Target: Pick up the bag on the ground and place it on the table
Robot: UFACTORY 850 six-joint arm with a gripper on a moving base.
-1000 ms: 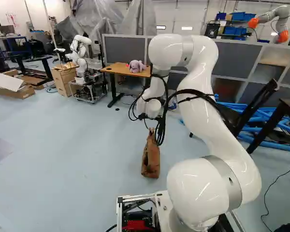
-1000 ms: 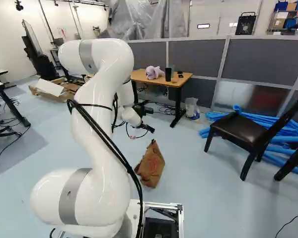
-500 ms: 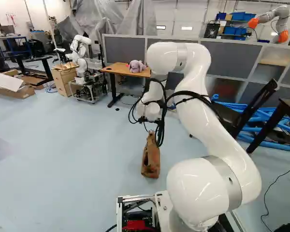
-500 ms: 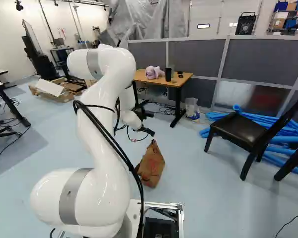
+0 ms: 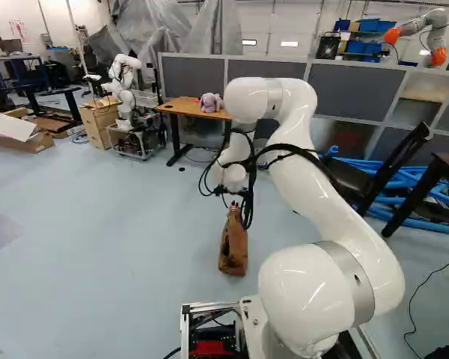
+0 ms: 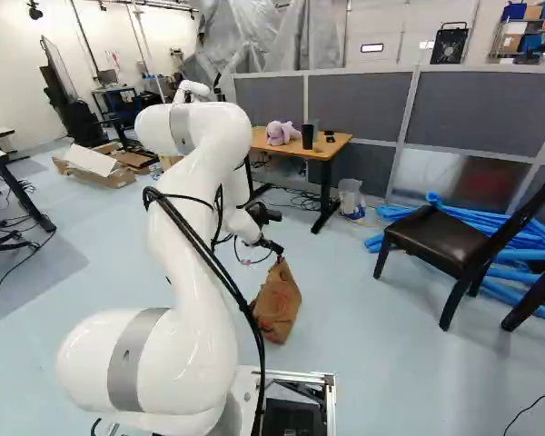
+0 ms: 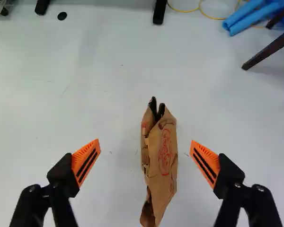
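My arm [image 5: 325, 206] is showing a glossy white shell of thick, rounded tubes and bulging joints. Smooth grey bands [image 6: 134, 359] are ringing it, and black cables [image 6: 209, 261] are looping along its outside. My pincer [image 6: 277, 248] is displaying black linkages with small round screws [image 7: 260, 188], and its wedge-shaped orange pads [image 7: 87, 152] are bearing dark slanting stripes. My base [image 5: 209, 306] is showing a pale metal frame around black and red parts.

Arm [image 6: 186, 227] lower; hand [image 6: 278, 249] down close to bag [image 6: 277, 304] top, contact hard to tell.
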